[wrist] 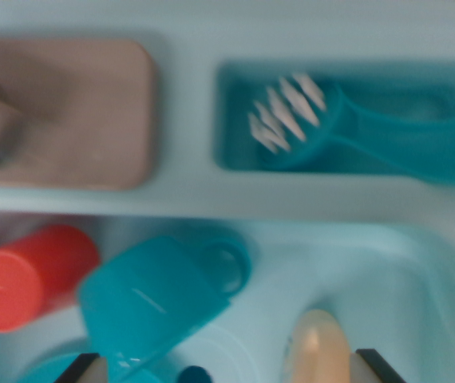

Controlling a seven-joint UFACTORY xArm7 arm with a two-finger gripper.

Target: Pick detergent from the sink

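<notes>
The picture is blurred. In the pale blue sink (419, 279), at the bottom edge of the wrist view, a cream-coloured rounded bottle top (317, 351) pokes up; it looks like the detergent. My gripper (231, 371) is open, its two dark-tipped fingers wide apart at the bottom edge. The cream bottle stands just inside the finger on the wrist view's right (375, 367). A teal cup (152, 303) lies on its side near the other finger (84, 369). Everything below the bottle's top is out of frame.
A red-orange cylinder (24, 279) lies in the sink at the wrist view's left, touching the teal cup. Above the sink, a recessed tray holds a teal brush (347, 128) with white bristles. A tan board (76, 112) sits at the upper left.
</notes>
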